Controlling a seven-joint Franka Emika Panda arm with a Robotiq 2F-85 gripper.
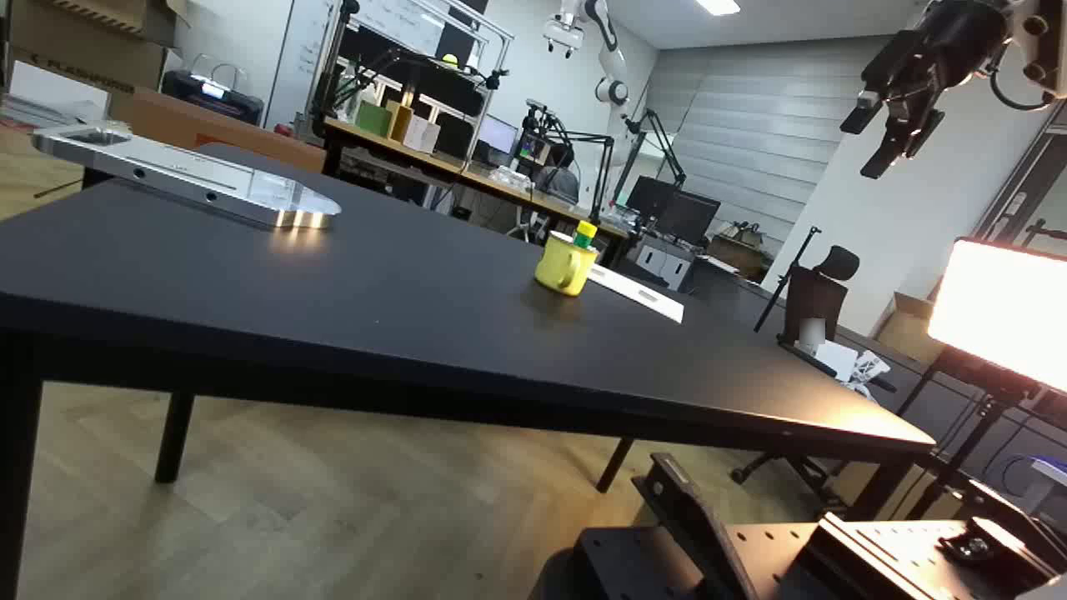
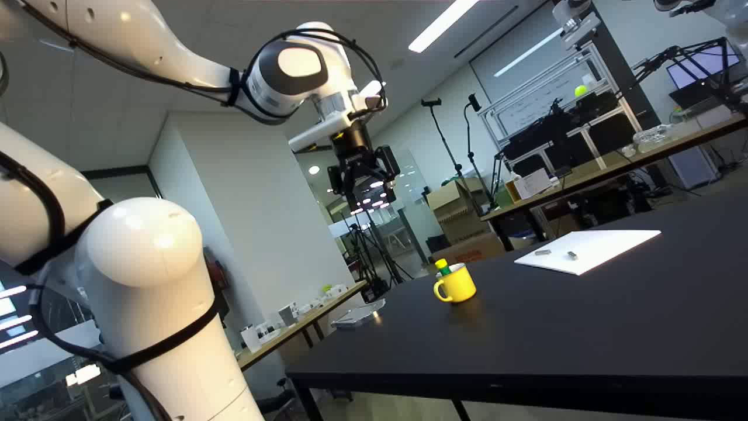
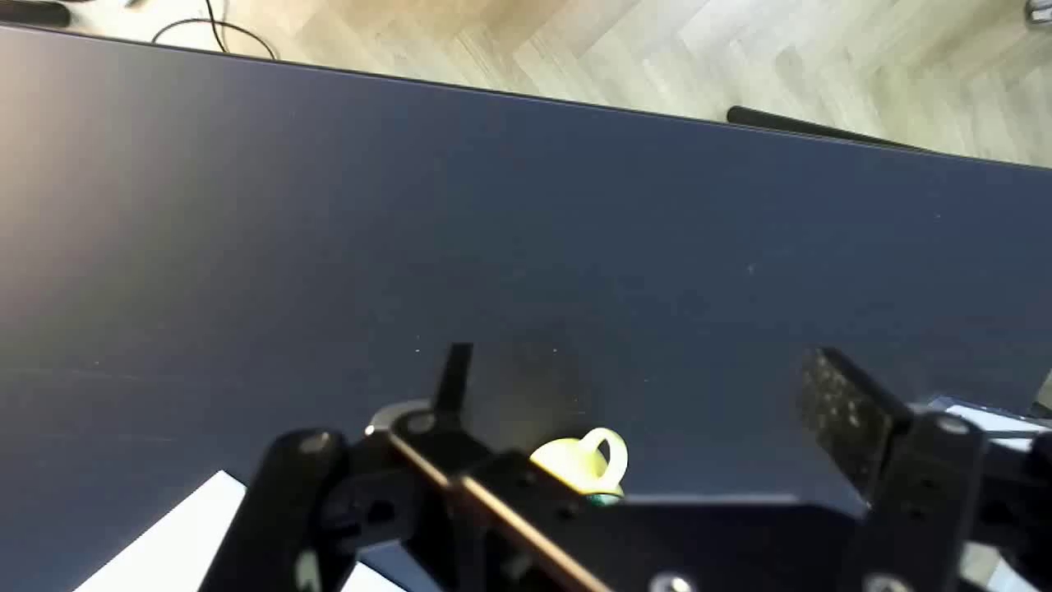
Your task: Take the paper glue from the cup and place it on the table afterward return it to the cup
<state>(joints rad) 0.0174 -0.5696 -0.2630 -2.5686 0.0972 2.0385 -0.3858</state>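
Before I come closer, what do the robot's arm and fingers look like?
The arm is glossy white and rounded, partly dark grey at one joint. Black cables run along it and black straps wrap it. The fingers are black and angular, one with pale speckles.

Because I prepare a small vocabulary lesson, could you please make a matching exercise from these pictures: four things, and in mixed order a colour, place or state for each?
Things
1. paper glue
2. cup
3. fingers
4. sheet

Descriptions
A. spread apart, above the table
B. white, lying on the table
C. yellow, with a handle
D. partly inside the cup

Right pairs: 1-D, 2-C, 3-A, 4-B
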